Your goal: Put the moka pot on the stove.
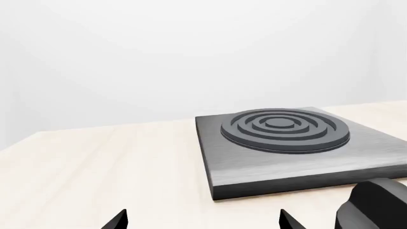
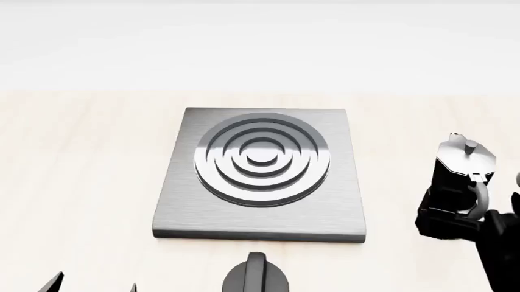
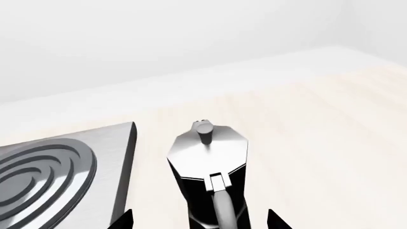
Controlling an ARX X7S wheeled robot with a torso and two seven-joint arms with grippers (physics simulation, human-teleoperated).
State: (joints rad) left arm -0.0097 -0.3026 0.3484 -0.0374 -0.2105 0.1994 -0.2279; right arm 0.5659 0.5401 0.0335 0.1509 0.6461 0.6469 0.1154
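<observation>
My right pincer (image 3: 200, 220) sits with its tips spread wide either side of the moka pot (image 3: 208, 176), not clamped on it; my left pincer (image 1: 202, 220) is likewise apart, over bare tabletop (image 1: 95, 162) near the stove's near left corner. The pot stands upright on the pale wood, just right of the stove (image 2: 260, 173) and clear of its edge, handle facing me. I judge the grasp is the step in hand: I should close around the narrow faceted waist, squarely, since the glossy black body and silvery lid look slick. The brushed-grey plate's raised rings want a centred, level set-down. A black knob (image 2: 257, 277) sits at the stove's near edge.
</observation>
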